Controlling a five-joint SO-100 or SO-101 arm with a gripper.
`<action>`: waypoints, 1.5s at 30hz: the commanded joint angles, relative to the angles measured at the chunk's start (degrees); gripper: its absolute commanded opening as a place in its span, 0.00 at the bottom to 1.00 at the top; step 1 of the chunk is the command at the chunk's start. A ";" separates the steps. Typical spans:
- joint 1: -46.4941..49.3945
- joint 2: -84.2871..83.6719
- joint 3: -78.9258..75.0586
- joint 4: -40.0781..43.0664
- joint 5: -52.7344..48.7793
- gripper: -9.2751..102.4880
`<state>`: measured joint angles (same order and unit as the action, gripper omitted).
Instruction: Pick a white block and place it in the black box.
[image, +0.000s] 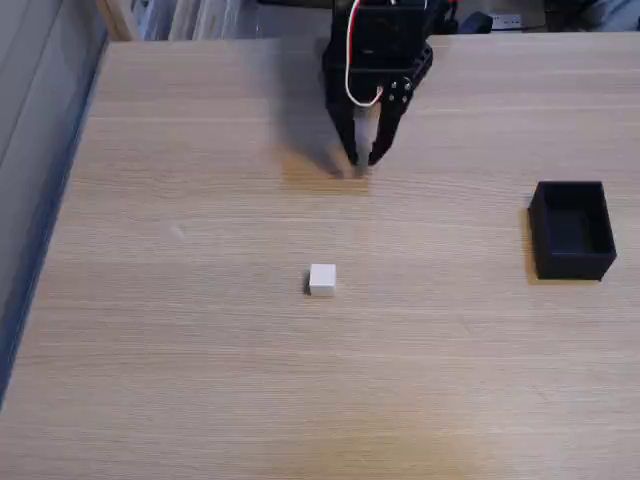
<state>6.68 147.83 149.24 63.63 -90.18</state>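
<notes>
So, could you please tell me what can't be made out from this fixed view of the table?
- The arm above the claw: cut off by the top edge of the fixed view.
- Whether the claw tips touch the table: not clear from this angle; the narrow gap between them is blurred.
- The black box: its inside is dark, so contents cannot be told.
- The white block: too small to show surface detail.
- Clutter beyond the table's far edge: cropped and blurred.
</notes>
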 joint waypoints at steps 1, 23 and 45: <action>2.02 -6.94 -4.48 -3.69 1.05 0.25; 10.72 -41.84 -25.05 -18.81 -2.55 0.31; 9.49 -57.39 -42.19 -18.02 0.18 0.29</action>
<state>16.17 90.44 109.34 45.35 -90.00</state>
